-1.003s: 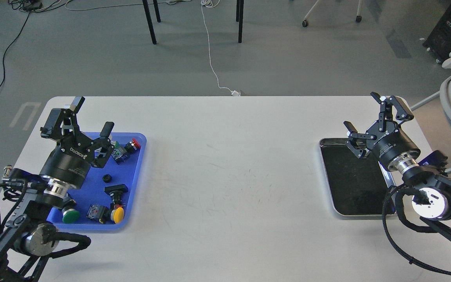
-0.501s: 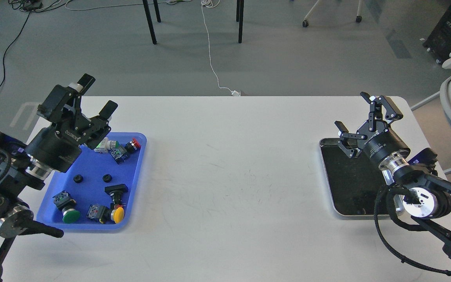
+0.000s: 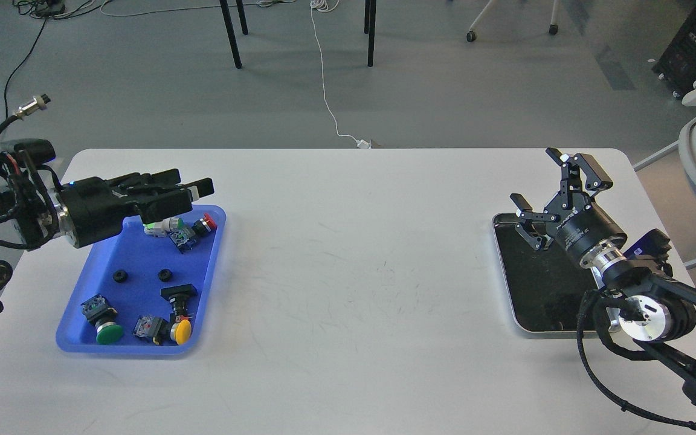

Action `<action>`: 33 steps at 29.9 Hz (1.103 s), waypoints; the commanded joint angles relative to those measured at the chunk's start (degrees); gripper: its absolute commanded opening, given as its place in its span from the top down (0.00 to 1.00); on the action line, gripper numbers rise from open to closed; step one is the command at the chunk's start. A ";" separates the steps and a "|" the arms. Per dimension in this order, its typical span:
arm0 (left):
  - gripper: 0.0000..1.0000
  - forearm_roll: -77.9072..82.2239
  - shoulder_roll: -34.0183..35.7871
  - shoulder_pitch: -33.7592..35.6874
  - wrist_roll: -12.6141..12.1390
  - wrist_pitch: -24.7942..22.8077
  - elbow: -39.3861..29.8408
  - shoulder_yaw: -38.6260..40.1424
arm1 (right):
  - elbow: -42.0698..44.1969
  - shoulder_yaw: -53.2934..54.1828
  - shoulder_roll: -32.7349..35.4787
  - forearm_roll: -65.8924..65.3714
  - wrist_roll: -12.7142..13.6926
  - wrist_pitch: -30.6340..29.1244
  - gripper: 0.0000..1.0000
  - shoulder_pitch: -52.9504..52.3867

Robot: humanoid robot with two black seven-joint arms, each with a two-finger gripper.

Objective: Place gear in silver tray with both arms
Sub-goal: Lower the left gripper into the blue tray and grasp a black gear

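2 small black gears [image 3: 120, 276] at frame left look light, stiff; grip the rim. Left gripper [image 3: 194, 188] state unclear; right gripper [image 3: 546, 188] spread, empty.

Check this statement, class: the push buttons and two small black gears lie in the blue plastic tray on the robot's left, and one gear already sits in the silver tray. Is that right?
One detail is wrong. The head view shows the silver tray with nothing on its dark floor. Both small black gears lie in the blue plastic tray with the push buttons, on the robot's left.
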State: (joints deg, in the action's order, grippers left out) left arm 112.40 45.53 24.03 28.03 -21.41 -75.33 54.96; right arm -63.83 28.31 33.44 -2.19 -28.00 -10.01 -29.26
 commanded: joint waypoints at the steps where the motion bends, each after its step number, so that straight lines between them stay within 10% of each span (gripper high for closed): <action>1: 0.04 9.04 2.28 5.31 -0.03 5.32 6.32 -9.84 | -0.07 0.00 -0.04 -0.01 0.00 -0.01 0.01 0.17; 11: 0.16 10.73 6.05 12.10 -0.03 15.52 15.39 -31.13 | -0.07 0.08 -0.04 -0.01 0.00 -0.01 0.01 0.09; 33: 0.33 10.64 7.91 12.09 -0.03 15.61 18.11 -38.78 | -0.07 0.08 -0.39 -0.01 0.00 -0.01 0.01 0.09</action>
State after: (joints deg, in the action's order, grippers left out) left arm 123.10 54.01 36.07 28.00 -5.72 -58.57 16.28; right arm -63.99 28.39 33.30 -2.20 -28.00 -10.02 -29.10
